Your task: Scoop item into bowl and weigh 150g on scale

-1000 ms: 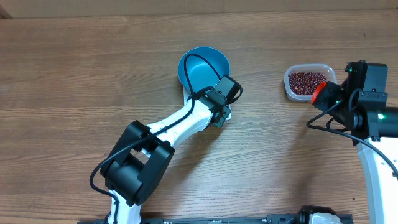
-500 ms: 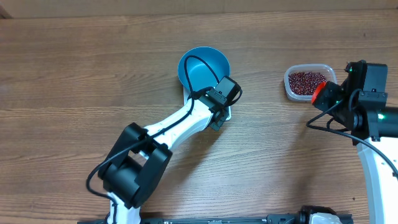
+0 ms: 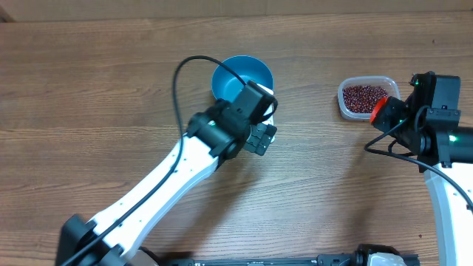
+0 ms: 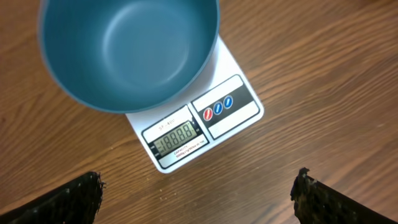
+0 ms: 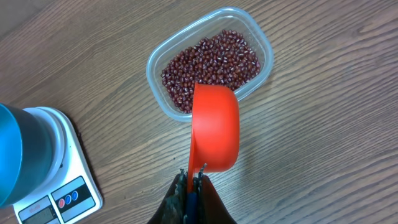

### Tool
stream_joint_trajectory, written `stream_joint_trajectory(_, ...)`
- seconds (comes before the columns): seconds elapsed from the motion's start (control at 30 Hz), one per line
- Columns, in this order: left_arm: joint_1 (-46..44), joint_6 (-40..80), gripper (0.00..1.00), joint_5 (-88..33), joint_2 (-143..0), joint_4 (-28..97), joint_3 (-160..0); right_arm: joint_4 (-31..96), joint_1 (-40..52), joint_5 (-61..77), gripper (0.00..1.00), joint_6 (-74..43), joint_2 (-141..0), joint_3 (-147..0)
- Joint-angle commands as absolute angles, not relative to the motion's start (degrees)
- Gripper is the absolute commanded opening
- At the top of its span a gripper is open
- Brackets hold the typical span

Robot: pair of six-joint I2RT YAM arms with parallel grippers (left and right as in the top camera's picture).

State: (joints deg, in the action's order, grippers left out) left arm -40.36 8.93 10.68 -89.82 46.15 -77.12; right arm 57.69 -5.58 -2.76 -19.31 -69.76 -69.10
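The left arm (image 3: 159, 185) reaches up diagonally from the lower left corner, its white links stretched long and a black cable looping over its wrist. Its end effector (image 3: 261, 138) points down, jaws spread wide. In the left wrist view, one dark finger (image 4: 74, 199) sits in each lower corner. The right arm (image 3: 447, 196) rises along the right edge, its black wrist bent inward toward the centre. Its end effector (image 5: 193, 182) is closed tight on the handle of an orange scoop (image 5: 214, 127), held out ahead of the fingers.
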Motion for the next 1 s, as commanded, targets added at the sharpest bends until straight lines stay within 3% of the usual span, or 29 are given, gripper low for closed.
stream_joint_trajectory(0.0,-39.86,10.35,1.0,6.81,-83.55,47.31,-78.28,57.36,-5.72,-2.48,0.04,-19.42,-68.93,-71.16)
stream_joint_trajectory(0.33,-39.7,10.35,1.0,7.77,-71.44,51.13,-78.28,57.36,-5.72,-2.48,0.04,-19.42,-68.9,-71.16)
stream_joint_trajectory(0.67,-38.22,12.67,1.0,13.72,-71.35,54.68,-78.28,57.34,-5.72,-2.46,0.04,-19.44,-68.93,-71.16)
stream_joint_trajectory(0.87,-28.77,2.79,0.99,-1.3,-71.35,54.74,-78.28,57.3,-5.72,-2.48,0.04,-19.42,-68.93,-71.16)
stream_joint_trajectory(0.97,-26.09,2.7,1.0,-1.93,-71.48,54.61,-78.26,57.12,-5.72,-2.48,0.04,-19.42,-68.9,-71.16)
